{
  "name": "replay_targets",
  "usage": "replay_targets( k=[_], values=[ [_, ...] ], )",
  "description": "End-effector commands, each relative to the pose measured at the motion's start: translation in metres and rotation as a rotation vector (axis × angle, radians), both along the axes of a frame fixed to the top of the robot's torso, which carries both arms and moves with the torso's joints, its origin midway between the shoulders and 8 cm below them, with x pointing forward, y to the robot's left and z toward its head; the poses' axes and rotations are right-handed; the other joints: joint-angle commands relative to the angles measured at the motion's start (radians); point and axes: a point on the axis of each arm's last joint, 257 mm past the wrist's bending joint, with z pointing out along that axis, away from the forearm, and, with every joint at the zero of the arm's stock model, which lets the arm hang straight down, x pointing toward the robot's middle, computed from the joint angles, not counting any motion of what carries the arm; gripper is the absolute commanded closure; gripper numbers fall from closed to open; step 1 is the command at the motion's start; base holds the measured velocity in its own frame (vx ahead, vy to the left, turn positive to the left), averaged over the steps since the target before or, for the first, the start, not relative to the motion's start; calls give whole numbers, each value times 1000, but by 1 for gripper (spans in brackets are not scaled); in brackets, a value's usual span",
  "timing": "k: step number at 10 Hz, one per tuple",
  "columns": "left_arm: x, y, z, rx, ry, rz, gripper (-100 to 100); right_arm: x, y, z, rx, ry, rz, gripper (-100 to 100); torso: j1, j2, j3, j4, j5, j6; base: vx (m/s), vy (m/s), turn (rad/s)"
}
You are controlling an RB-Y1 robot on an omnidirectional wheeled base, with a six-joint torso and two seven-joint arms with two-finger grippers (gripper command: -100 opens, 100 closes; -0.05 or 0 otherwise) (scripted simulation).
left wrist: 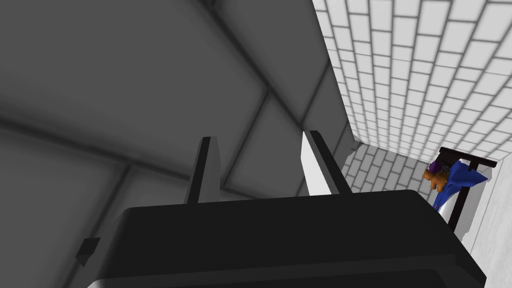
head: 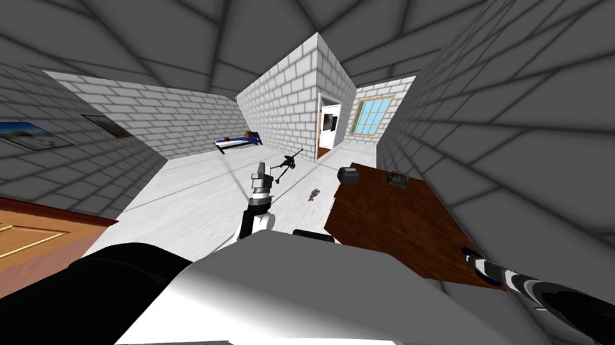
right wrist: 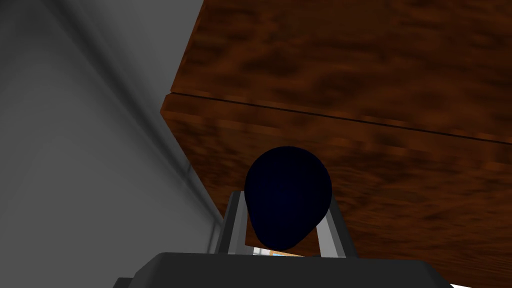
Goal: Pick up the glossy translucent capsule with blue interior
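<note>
The capsule (right wrist: 287, 180) looks like a very dark blue, smooth egg shape. It sits between the two fingers of my right gripper (right wrist: 284, 210), which press its sides. Behind it is the brown wooden table (right wrist: 350, 60), seen by its top and side edge. In the head view my right arm reaches in from the lower right, and its gripper (head: 474, 257) is at the table's (head: 394, 215) near right corner. My left gripper (head: 260, 172) is held up in front of me over the floor; the left wrist view shows this gripper (left wrist: 259, 137) open with nothing between its fingers.
A dark grey box (head: 349, 174) and a small dark device (head: 397, 179) stand at the table's far end. On the white floor lie a small brown object (head: 314, 194) and a black stand-like thing (head: 288, 162). A bed (head: 237, 141) and a doorway (head: 327, 131) are beyond.
</note>
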Motion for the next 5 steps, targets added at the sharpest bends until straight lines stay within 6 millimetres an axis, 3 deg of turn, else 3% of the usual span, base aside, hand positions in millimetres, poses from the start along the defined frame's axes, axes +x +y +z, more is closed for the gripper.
replay_targets(
  k=[1,4,5],
  values=[
    [0,0,0,0,0,0,0,-5,-6,4,-2,3,22,100,0,0,0,0,0,0,98,60,-152],
    [0,0,0,0,0,0,0,-9,-9,6,-3,6,33,100,2,-1,-1,0,0,-1,71,55,-76],
    [0,0,0,0,0,0,0,-9,-8,6,-1,5,35,0,0,1,0,0,0,-1,5,6,2]
  ],
)
